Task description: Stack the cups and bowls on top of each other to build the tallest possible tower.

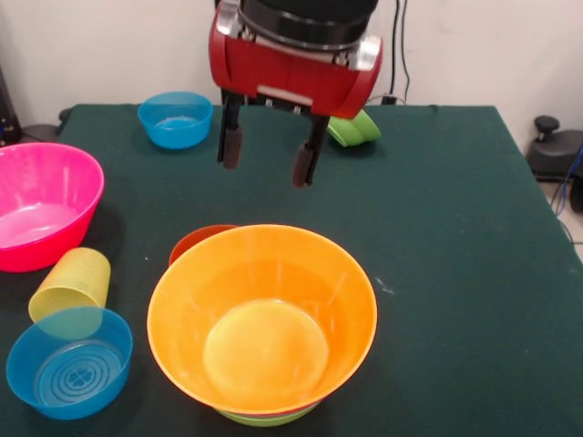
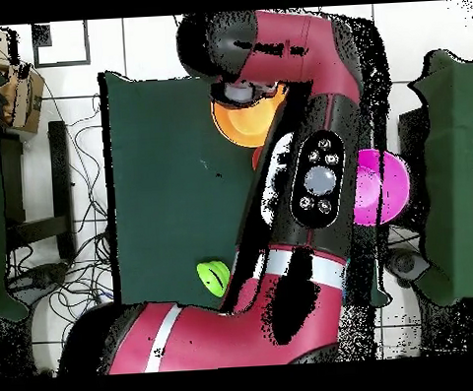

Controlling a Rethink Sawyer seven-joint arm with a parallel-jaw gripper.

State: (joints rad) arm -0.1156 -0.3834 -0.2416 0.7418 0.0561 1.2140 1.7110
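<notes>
Orange bowl [image 1: 262, 319] tops tower; gripper [image 1: 268, 159] open above; no writing legible.

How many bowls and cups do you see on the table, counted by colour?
Blue bowls: 2
Pink bowl: 1
Orange bowl: 1
Red-orange bowl: 1
Lime green bowls: 2
Yellow cup: 1
Total: 8

Straight below the open gripper [image 1: 267, 162], the orange bowl [image 1: 262, 319] topping the tower [image 1: 264, 364] blocks passage.
</notes>
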